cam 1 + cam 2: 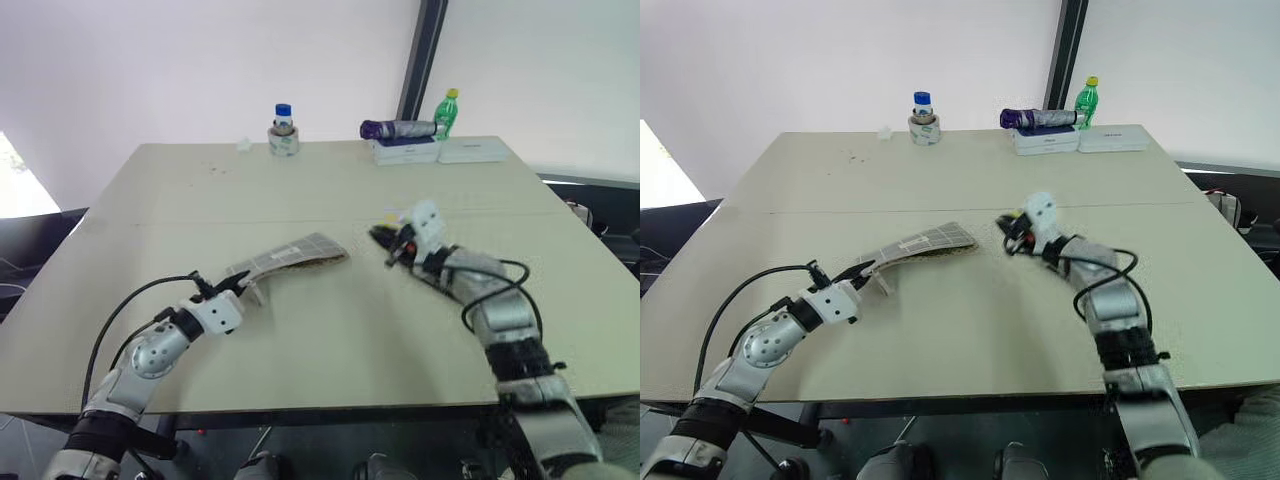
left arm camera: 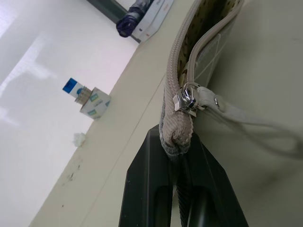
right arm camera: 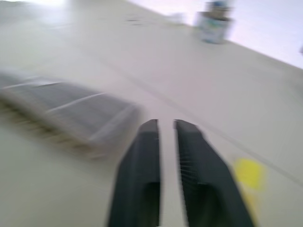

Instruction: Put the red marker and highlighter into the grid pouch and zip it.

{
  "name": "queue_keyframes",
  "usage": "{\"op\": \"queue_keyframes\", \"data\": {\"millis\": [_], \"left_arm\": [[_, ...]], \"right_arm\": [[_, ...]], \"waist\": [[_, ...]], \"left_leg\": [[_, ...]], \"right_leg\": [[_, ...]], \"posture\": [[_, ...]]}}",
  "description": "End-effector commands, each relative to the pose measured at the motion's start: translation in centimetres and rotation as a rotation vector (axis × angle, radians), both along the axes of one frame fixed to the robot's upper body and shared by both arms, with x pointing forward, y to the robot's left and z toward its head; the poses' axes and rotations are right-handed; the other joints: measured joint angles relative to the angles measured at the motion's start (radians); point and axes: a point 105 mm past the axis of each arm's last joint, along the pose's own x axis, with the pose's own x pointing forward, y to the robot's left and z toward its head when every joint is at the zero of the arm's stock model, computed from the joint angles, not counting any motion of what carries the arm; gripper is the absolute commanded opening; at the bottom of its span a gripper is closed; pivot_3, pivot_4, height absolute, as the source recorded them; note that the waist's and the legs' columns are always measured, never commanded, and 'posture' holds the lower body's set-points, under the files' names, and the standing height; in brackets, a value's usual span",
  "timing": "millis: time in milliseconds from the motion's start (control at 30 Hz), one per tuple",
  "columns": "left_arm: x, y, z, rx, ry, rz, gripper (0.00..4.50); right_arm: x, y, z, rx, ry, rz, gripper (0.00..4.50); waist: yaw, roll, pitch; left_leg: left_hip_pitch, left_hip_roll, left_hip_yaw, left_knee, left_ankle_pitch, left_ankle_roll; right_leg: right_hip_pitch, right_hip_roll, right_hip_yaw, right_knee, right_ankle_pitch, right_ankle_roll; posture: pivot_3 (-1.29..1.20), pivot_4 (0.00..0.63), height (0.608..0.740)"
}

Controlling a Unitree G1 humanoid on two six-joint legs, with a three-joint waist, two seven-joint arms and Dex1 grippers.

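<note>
The left gripper (image 2: pixel 182 189), nearest the robot, is clamped on the zipper-end corner of the grid pouch (image 1: pixel 295 256) and lifts that end off the table (image 1: pixel 330 340). From the left wrist camera the zipper slider (image 2: pixel 186 98) sits right beside the pinched corner, with its pale pull tab (image 2: pixel 246 118) trailing away, and the teeth beyond it gape open on a dotted lining. The pouch's far end rests on the table.

The right gripper (image 3: pixel 165 137) hovers just beyond that far end, to the robot's right. Its fingers (image 3: pixel 142 175) stand a narrow slit apart with nothing between them. A yellow shape, probably the highlighter (image 3: pixel 248 174), lies on the table just beside the right gripper, on the side away from the pouch; blur hides its outline. The red marker cannot be made out with any certainty.

The grip looks like the weak point: the left gripper has only a small bite on the fabric corner, so a sideways push from a pen could pull the pouch free or make the mouth sag shut. The narrow slit may also be too tight to straddle the stubby highlighter, so a closing attempt might knock it away. Far behind the pouch, at the table's back edge, a blue-capped jar (image 1: pixel 284 131) and a green bottle (image 1: pixel 446 113) stand well apart from the work.
</note>
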Motion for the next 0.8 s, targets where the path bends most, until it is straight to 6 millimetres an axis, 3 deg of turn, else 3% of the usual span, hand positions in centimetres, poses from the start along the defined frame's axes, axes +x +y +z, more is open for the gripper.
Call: {"op": "queue_keyframes", "data": {"millis": [33, 133, 433, 733, 800], "left_arm": [[0.3, -0.2, 1.3, -0.013, -0.053, -0.004, 0.0], [0.2, -0.3, 1.2, -0.01, -0.051, -0.01, 0.0], [-0.2, -0.1, 0.7, -0.01, -0.04, -0.007, 0.0], [-0.5, -0.6, 0.5, -0.013, -0.035, -0.02, 0.0], [-0.6, -0.6, 0.5, -0.014, -0.035, -0.023, 0.0]], "right_arm": [[1.4, -1.9, -0.5, -0.016, 0.043, -0.121, 2.52], [2.3, -2.8, -0.9, -0.002, 0.1, -0.188, 4.0], [3.4, -3.1, -3.1, 0.028, 0.334, -0.273, 4.0], [3.4, -3.4, -6.1, -0.013, 0.418, -0.323, 4.0], [3.5, -3.4, -6.1, -0.03, 0.402, -0.324, 3.16]], "waist": [[-0.001, 0.0, 0.0], [-0.004, 0.0, 0.0], [-0.007, 0.001, 0.001], [-0.006, 0.001, 0.001], [-0.006, 0.001, 0.001]], "left_leg": [[0.0, 0.0, 0.0, 0.0, 0.001, -0.001], [0.0, 0.0, 0.001, -0.001, 0.003, -0.004], [0.0, 0.0, 0.001, -0.002, 0.003, -0.005], [0.0, 0.0, 0.001, -0.002, 0.003, -0.005], [0.0, 0.0, 0.001, -0.002, 0.003, -0.005]], "right_leg": [[0.0, 0.0, 0.0, 0.0, 0.0, 0.0], [0.0, 0.0, 0.0, -0.001, 0.0, 0.0], [0.0, 0.0, 0.0, -0.001, 0.0, 0.0], [0.0, 0.0, 0.0, -0.001, 0.0, 0.0], [0.0, 0.0, 0.0, -0.001, 0.0, 0.0]], "posture": [[0.0, 0.15, 0.74], [0.0, 0.15, 0.74], [0.0, 0.15, 0.74], [0.0, 0.15, 0.74], [0.0, 0.15, 0.74]]}}
